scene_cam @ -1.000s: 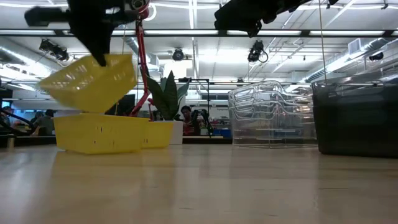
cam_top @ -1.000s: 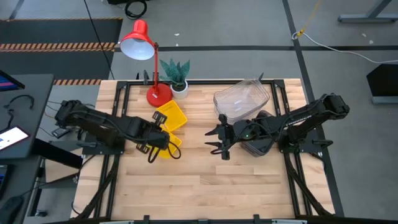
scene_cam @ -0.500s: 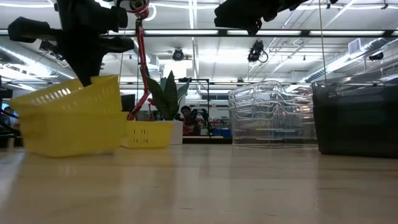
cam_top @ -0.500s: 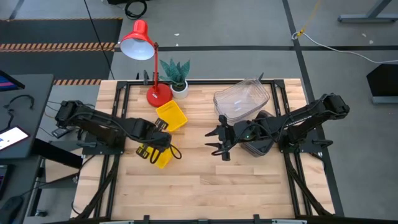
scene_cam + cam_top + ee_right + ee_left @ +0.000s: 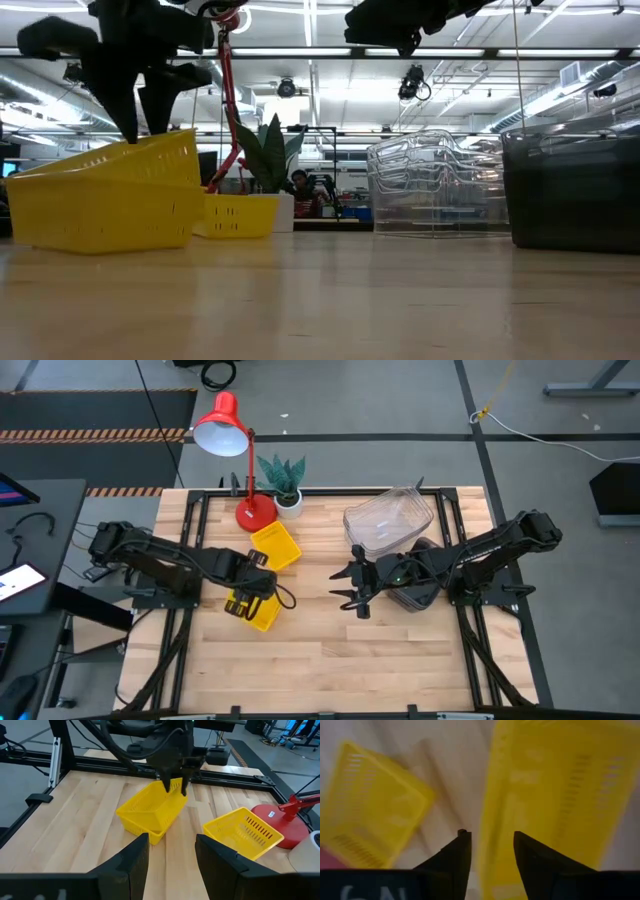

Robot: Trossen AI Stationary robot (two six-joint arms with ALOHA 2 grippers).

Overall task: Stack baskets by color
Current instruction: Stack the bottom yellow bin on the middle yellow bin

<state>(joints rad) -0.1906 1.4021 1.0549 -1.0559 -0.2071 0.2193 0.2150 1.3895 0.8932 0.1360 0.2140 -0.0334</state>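
Observation:
Two yellow baskets (image 5: 252, 608) sit nested at the table's left. The upper one (image 5: 130, 160) rests tilted inside the lower one (image 5: 100, 215). My left gripper (image 5: 143, 125) points down over them, open, with one finger on either side of the upper basket's rim (image 5: 492, 795). A third yellow basket (image 5: 275, 547) lies farther back, by the lamp. A stack of clear baskets (image 5: 390, 520) stands at the far right. Dark grey baskets (image 5: 415, 588) sit under my right arm. My right gripper (image 5: 350, 585) hovers open above mid-table, holding nothing.
A red desk lamp (image 5: 235, 460) and a small potted plant (image 5: 285, 480) stand at the far edge, behind the yellow baskets. Bare wood lies between the two arms and along the near edge (image 5: 340, 670). A black frame borders the table.
My left gripper has come down with the yellow basket it held and set it, tilted, into the other yellow basket. The pair has slid toward the table's near left. The gripper has then opened and let go. My right arm has kept still.

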